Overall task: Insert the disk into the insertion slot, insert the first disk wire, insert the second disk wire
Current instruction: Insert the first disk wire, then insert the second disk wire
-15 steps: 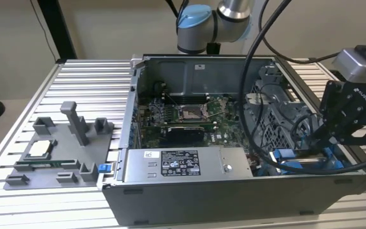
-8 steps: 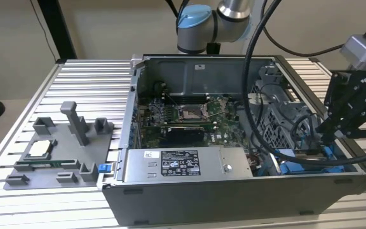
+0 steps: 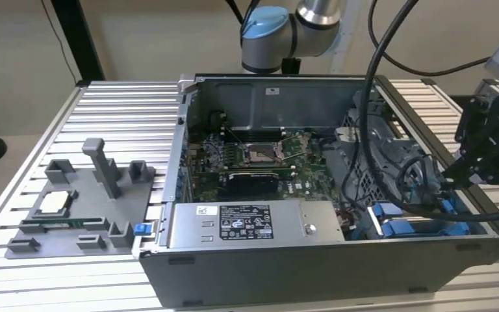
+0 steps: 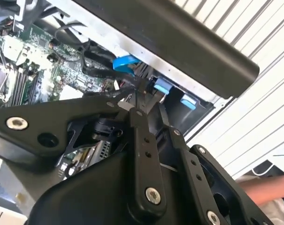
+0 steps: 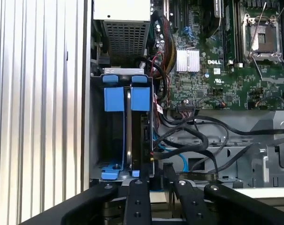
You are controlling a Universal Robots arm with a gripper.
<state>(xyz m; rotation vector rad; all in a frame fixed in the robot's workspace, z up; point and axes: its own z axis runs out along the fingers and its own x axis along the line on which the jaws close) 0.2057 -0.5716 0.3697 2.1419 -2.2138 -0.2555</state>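
Ribbed metal table (image 3: 119, 104) bears computer case (image 3: 319, 276), grey tray (image 3: 56, 233).

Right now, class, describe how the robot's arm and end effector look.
The arm is silver-grey tubing with a light blue joint cap. Thick black cables hang alongside. The end effector is black, built of bolted links with silver screws.

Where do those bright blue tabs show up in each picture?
Exterior view: blue tabs in the case's near corner, on the exterior view's right.
First wrist view: tabs between the table and the black cables.
Second wrist view: tabs beside the case's dark rim.
Shared landmark: the green motherboard.
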